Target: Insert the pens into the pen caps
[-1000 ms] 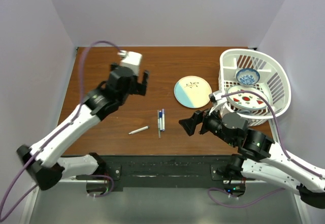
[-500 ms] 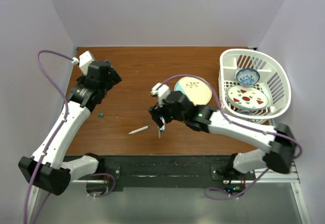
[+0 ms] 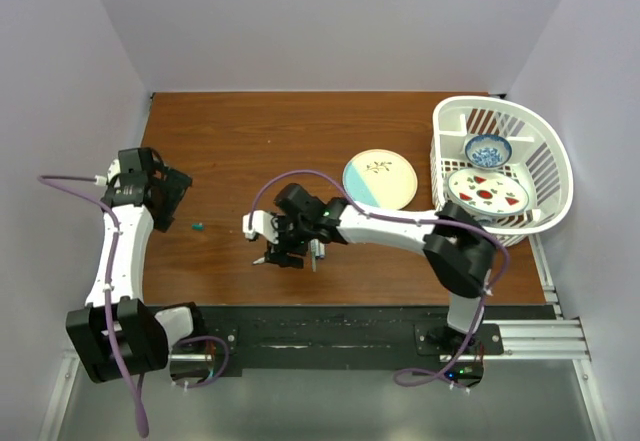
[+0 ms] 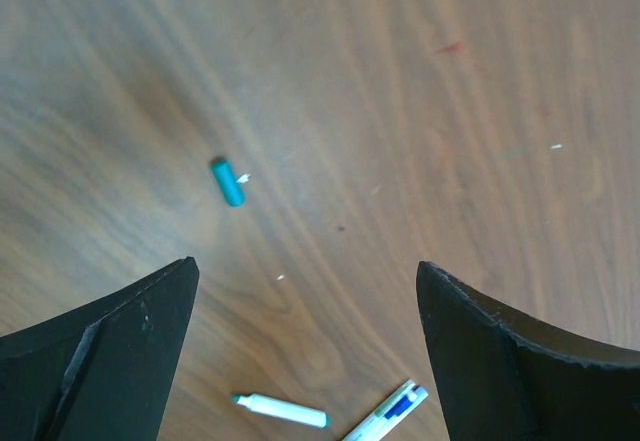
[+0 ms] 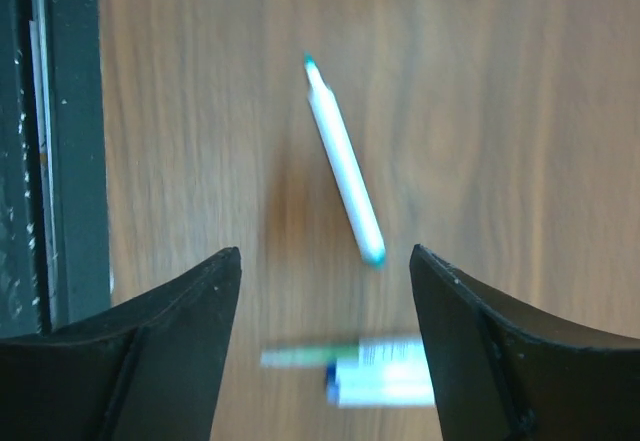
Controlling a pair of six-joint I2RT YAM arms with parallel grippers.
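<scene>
A small green pen cap (image 3: 198, 227) (image 4: 228, 182) lies alone on the wooden table at the left. My left gripper (image 3: 168, 197) (image 4: 305, 266) hangs open just up and left of it, holding nothing. A white pen with a green tip (image 5: 345, 161) (image 4: 280, 411) lies loose near the table's front edge. My right gripper (image 3: 283, 247) (image 5: 325, 253) hovers open right over it, with the pen's blunt end close to the right finger (image 5: 470, 341). Two more pens (image 3: 316, 250) (image 5: 375, 371) lie side by side just right of it, and one shows a dark blue part.
A pale plate (image 3: 380, 181) sits right of centre. A white basket (image 3: 545, 161) at the far right holds a blue bowl (image 3: 488, 149) and a patterned plate (image 3: 487, 191). The black front rail (image 5: 60, 161) runs close to the loose pen.
My left arm has swung back to the near left, uncovering the green cap. My right arm has reached left across the table to above the loose pen, and its jaws have narrowed a little.
</scene>
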